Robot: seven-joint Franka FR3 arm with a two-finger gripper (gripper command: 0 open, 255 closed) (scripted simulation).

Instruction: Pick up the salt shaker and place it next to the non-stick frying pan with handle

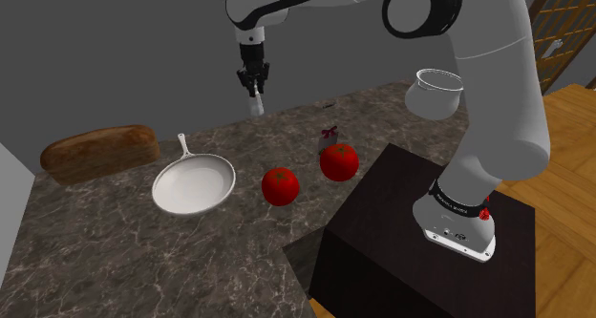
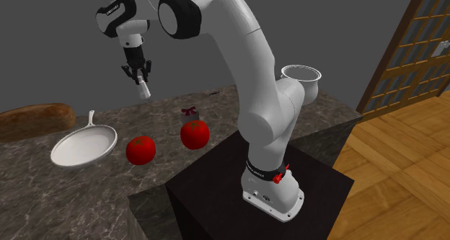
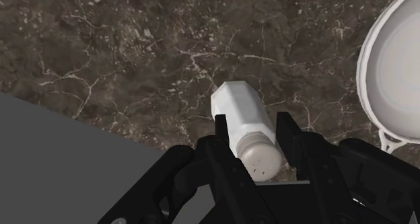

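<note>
My black gripper is shut on a small white salt shaker, clasped near its grey perforated cap, with the white body sticking out past the fingertips. In the shoulder view the gripper holds the shaker in the air above the back of the dark marble counter. It hangs behind and to the right of the white frying pan, whose handle points away toward the wall. From the second exterior view the shaker hangs tilted under the gripper, well above the pan. The pan's rim shows beside the shaker.
Two red tomatoes lie right of the pan. A brown bread loaf lies at the counter's far left. A small dark object with a red top stands behind the right tomato. The dark stand sits at the counter's right.
</note>
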